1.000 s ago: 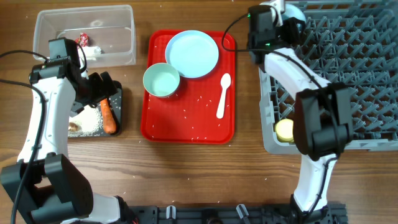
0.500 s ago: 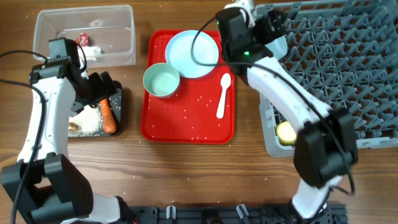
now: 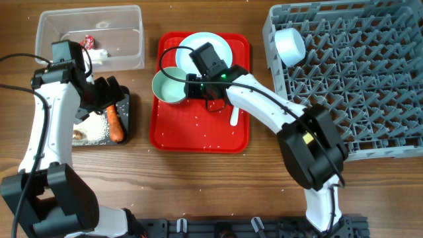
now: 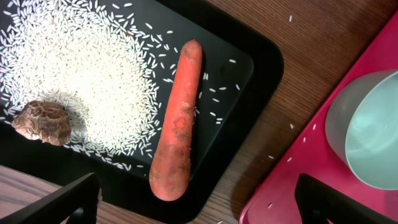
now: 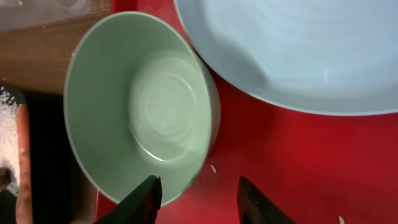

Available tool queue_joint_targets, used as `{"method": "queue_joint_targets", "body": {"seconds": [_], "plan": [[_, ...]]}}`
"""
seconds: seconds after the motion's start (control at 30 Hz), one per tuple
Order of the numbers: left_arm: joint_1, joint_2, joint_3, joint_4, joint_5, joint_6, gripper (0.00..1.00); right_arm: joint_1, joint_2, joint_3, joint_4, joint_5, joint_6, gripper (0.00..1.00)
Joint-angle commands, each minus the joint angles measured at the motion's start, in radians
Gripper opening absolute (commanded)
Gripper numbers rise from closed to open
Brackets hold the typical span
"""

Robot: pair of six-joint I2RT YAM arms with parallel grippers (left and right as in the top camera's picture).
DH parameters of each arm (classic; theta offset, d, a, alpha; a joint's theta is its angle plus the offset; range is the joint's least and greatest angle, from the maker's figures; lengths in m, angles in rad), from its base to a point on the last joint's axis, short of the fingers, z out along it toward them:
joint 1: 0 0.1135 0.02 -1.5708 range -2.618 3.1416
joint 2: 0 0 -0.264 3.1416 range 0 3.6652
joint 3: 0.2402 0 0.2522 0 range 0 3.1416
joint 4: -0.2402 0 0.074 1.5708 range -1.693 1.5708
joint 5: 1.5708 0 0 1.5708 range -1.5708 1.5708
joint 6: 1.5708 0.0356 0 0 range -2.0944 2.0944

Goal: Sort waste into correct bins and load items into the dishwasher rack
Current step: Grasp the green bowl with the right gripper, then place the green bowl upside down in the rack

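The wooden tabletop (image 3: 198, 192) carries all the things. At its right side stands the grey dishwasher rack (image 3: 357, 86). One pale-blue bowl (image 3: 289, 43) lies tilted among the pegs in the rack's far left corner. In the middle lies the red serving tray (image 3: 198, 135). At the far left is the clear tub (image 3: 122, 30), and just beside it, on the robot's side, the black tray (image 4: 245, 59).

The round plate (image 5: 298, 50) lies on the far part of the red serving tray. The second bowl (image 5: 146, 106) stands upright next to it, at the tray's left edge. The right tool (image 5: 199, 200) hovers here with its fingers apart, closing: one finger is over the rim of the second bowl, the other over bare red tray. The left tool (image 4: 199, 205) hangs above the black tray, released, its fingers wide apart.

The carrot (image 4: 177, 124) lies in the black tray beside a heap of rice grains (image 4: 81, 74). The white spoon (image 3: 233, 119) lies on the red serving tray, partly hidden under the right arm. The wrapper (image 3: 86, 42) and the tissue (image 3: 99, 55) lie in the clear tub. The brown lump (image 4: 42, 122) sits at the edge of the rice heap.
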Motion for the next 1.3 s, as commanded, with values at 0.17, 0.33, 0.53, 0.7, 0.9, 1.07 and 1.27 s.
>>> {"method": "queue_joint_targets", "body": {"seconds": [0.17, 0.33, 0.53, 0.7, 0.9, 1.07, 1.27], "plan": [[-0.003, -0.006, 0.012, 0.003, -0.006, 0.005, 1.00, 0.000, 0.078, -0.008, 0.054, -0.007, 0.085, 0.17], [-0.003, -0.006, 0.012, 0.003, -0.006, 0.005, 1.00, -0.019, 0.026, -0.005, -0.013, -0.057, 0.043, 0.04], [-0.003, -0.006, 0.012, 0.003, -0.006, 0.005, 1.00, -0.082, -0.312, -0.005, -0.243, 0.331, -0.158, 0.04], [-0.003, -0.006, 0.012, 0.003, -0.006, 0.005, 1.00, -0.218, -0.603, -0.005, -0.471, 1.108, -0.329, 0.04], [-0.003, -0.006, 0.012, 0.003, -0.006, 0.005, 1.00, -0.322, -0.521, -0.065, -0.537, 1.444, -0.397, 0.04], [-0.003, -0.006, 0.012, 0.003, -0.006, 0.006, 1.00, -0.322, -0.422, -0.135, -0.550, 1.444, -0.457, 0.04], [-0.003, -0.007, 0.012, 0.003, -0.006, 0.006, 1.00, -0.321, -0.361, -0.241, -0.532, 1.424, -0.491, 0.04]]}}
